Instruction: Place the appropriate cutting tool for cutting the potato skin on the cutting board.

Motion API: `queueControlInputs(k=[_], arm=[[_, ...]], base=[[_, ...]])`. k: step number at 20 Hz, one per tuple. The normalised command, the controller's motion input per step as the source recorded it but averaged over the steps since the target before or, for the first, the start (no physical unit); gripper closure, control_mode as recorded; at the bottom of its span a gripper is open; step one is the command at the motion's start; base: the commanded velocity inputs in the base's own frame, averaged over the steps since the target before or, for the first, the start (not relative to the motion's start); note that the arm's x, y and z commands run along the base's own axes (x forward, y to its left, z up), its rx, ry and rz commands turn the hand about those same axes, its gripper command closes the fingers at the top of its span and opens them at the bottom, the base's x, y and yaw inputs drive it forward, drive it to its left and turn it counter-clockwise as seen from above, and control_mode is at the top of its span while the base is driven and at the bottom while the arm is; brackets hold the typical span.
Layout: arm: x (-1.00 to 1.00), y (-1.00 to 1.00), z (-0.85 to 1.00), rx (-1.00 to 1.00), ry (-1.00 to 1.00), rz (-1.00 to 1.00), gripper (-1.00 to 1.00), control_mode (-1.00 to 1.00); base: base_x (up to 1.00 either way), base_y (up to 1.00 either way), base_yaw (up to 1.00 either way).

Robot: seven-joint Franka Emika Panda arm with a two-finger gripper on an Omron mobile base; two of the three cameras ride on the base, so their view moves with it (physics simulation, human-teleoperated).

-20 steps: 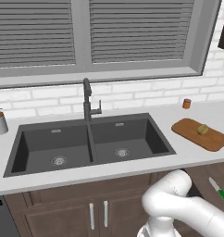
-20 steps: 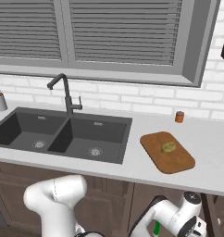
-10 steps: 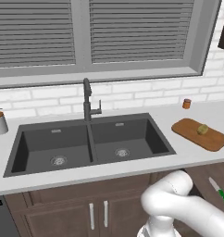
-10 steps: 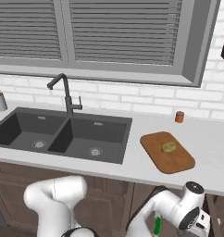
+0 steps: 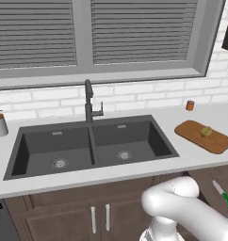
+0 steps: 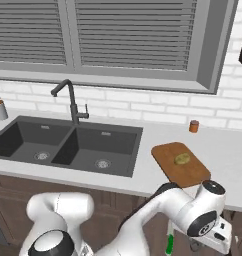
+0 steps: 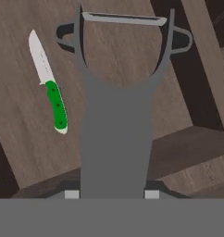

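Risen since before, the tool clamps a grey peeler; hand view adds green-handled knife

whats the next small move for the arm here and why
Probably lift the gripper straight up. In the hand view the grey peeler rises from between the fingertips as if already gripped, while the green-handled knife lies to one side. The cutting board with the potato sits on the counter above the low hand, so the peeler must rise before travelling there.
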Motion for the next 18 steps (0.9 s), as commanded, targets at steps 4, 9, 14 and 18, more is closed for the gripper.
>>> queueControlInputs(k=[4,9,14,18], arm=[[0.06,0.29,1.00,0.00,0.00,0.00,1.00,-1.00],[0.41,0.10,0.99,0.00,0.00,0.00,1.00,-1.00],[1.00,0.00,0.52,0.00,0.02,0.00,1.00,-1.00],[1.00,-0.09,0.00,0.00,0.08,0.00,1.00,-1.00]], base=[[0.00,0.00,0.00],[0.00,0.00,0.00],[0.00,0.00,0.00],[0.00,0.00,0.00]])
